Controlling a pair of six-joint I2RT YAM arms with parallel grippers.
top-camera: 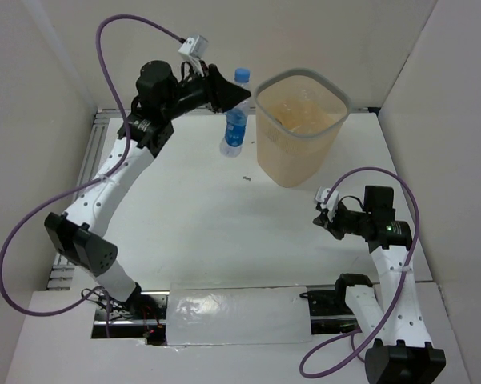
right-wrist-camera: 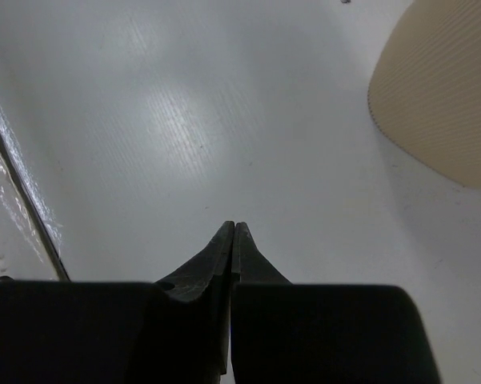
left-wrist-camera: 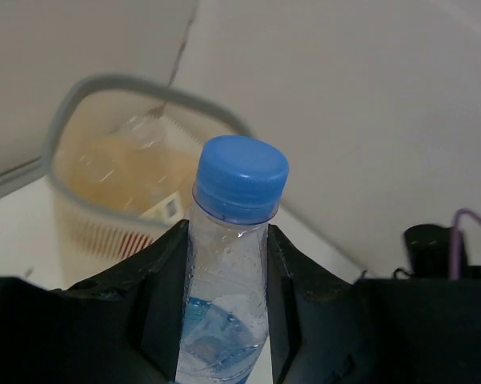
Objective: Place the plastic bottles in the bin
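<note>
Your left gripper (top-camera: 238, 99) is clamped on the bottle (top-camera: 234, 130) at its neck. The bottle is near upright, blue cap (left-wrist-camera: 242, 176) uppermost, just left of the bin (top-camera: 293, 165). Your right gripper (right-wrist-camera: 234, 229) is pinched closed and empty over the table (right-wrist-camera: 184, 120).

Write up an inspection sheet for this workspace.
Surface: white table, shiny clear sheet at its near edge.
Job's things: blue-capped bottle held beside the bin; clear bottles inside the bin, count unclear.
Clutter: one small dark speck near the bin.
Grippers: left gripper shut on the bottle's neck; right gripper shut, empty.
Cables: purple cables loop off both arms.
Surroundings: plain white walls.
</note>
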